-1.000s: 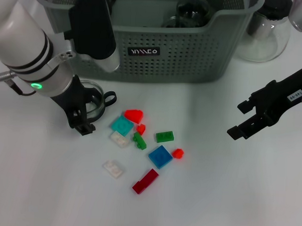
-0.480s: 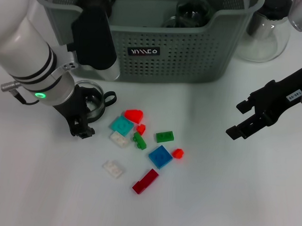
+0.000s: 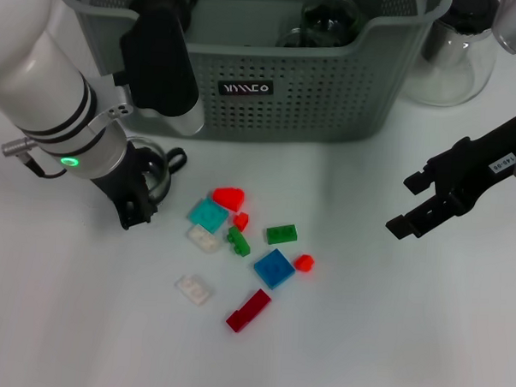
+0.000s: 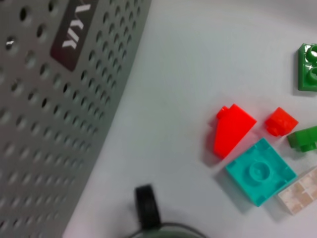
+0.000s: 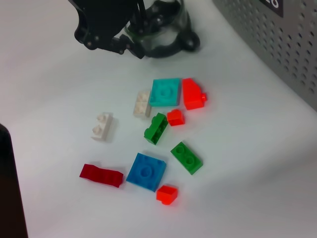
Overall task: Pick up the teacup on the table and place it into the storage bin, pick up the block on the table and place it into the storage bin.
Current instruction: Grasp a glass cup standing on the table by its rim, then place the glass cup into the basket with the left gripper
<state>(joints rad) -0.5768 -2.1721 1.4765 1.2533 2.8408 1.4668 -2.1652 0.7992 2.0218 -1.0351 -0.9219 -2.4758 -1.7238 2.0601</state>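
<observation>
Teacup: a small clear glass teacup with a black handle (image 3: 153, 173) stands on the white worktop (image 3: 389, 336), just in front of the large grey-green perforated plastic storage bin (image 3: 288, 92), near its left corner.
Left tool: the left tool (image 3: 141, 193) is down around the teacup, black fingers (image 5: 106, 37) straddling the glass wall; whether they have clamped on it I cannot tell.
Step in hand: judged as securing the teacup; squeeze gently on the rim, lift straight up, and clear the bin's rolled rim before carrying over.
Risk: glass may slip or tip.
Left arm: white forearm slants down from the left, wrist bent steeply downward.
Blocks: a scatter of coloured plastic blocks (image 3: 274, 267) lies just beside the teacup, untouched.
Right tool: the right tool (image 3: 422, 205) hovers well apart on the right, jaws spread, empty.
</observation>
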